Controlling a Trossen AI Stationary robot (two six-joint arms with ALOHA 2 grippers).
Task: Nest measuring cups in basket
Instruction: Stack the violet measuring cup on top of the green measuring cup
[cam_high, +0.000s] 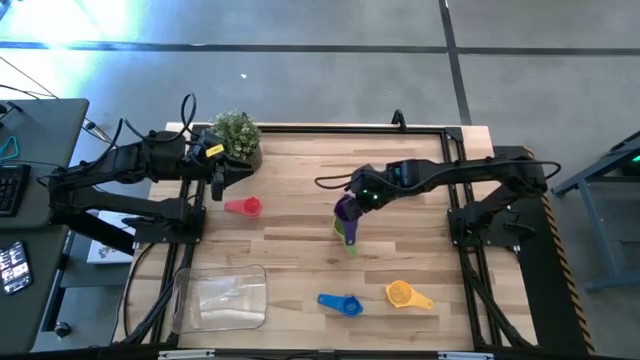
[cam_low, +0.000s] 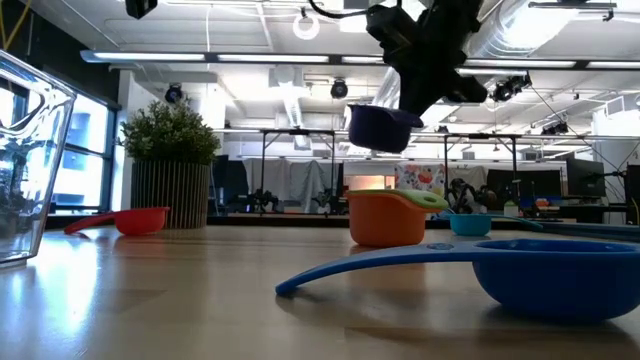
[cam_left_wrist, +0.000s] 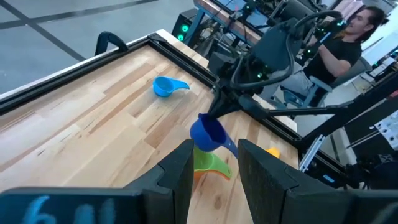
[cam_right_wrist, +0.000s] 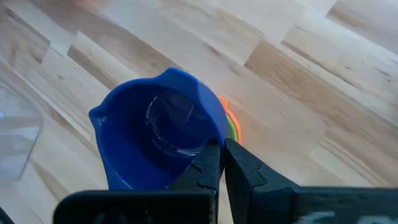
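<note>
Our right end effector (cam_high: 347, 208) hangs above mid-bench, its fingers pinched shut on the rim of a purple measuring cup (cam_high: 345, 209), which hovers clear of the wood. Directly beneath it sits a green cup nested in an orange one (cam_low: 388, 218). We judge these scoops light, rigid and somewhat slick, so a thin wall or flat handle is the sensible place to grip; a pinch on the rim may let the cup swing. The clear basket (cam_high: 222, 297) lies well off to the end effector's near left, with nothing in it that we can see. Our left end effector (cam_high: 216, 185) waits beside the potted plant (cam_high: 236, 132), fingers partly apart, holding nothing.
</note>
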